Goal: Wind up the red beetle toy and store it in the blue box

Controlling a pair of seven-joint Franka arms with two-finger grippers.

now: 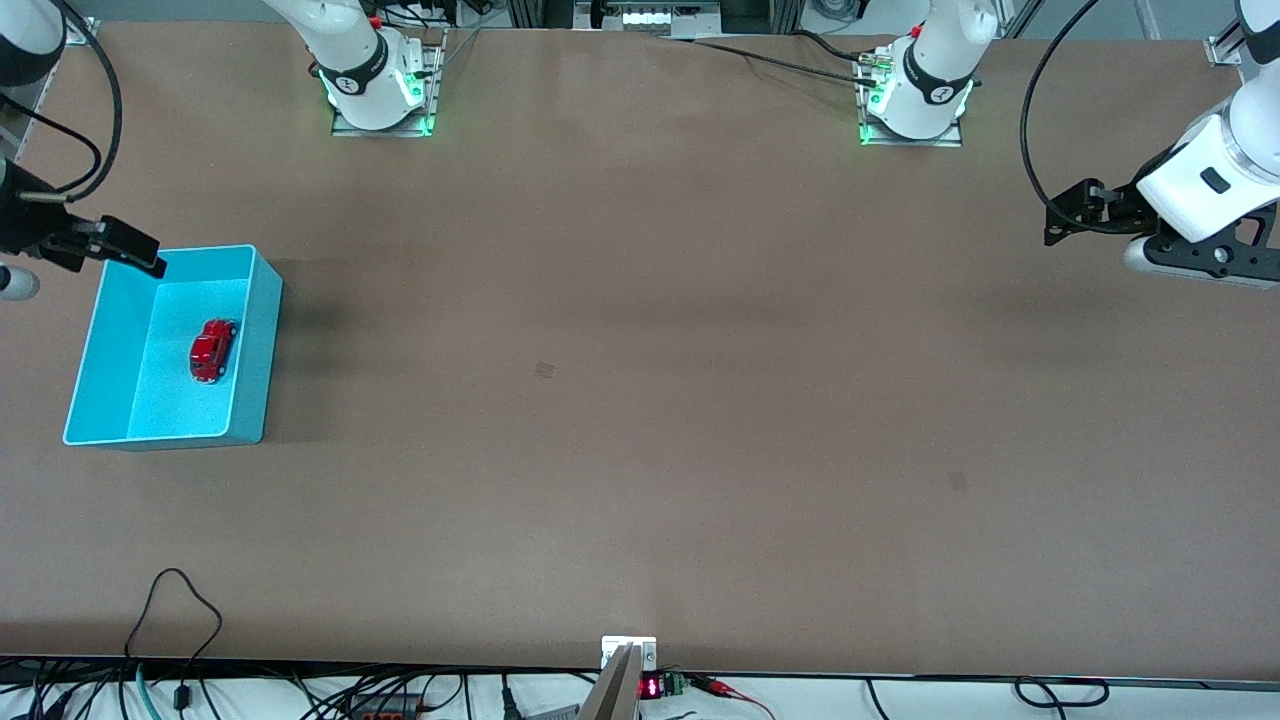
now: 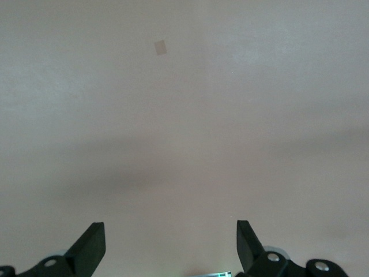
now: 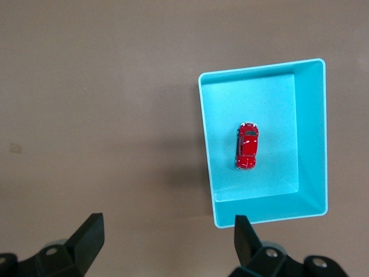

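Right end effector (image 1: 130, 245) hanging spread wide over the blue box (image 1: 255, 345), red beetle toy (image 1: 212, 350) sitting inside, left end effector (image 1: 1085, 212) waiting wide apart over bare brown table (image 1: 640, 400).

One red toy car (image 1: 212, 350). One blue box (image 1: 250, 350). Two arms, two grippers (image 1: 1075, 215) (image 1: 120, 243).

Nothing legible shows except glowing red digits, too small to make out, on the small black electronic display module (image 1: 651, 688) at the table's edge nearest the front camera.
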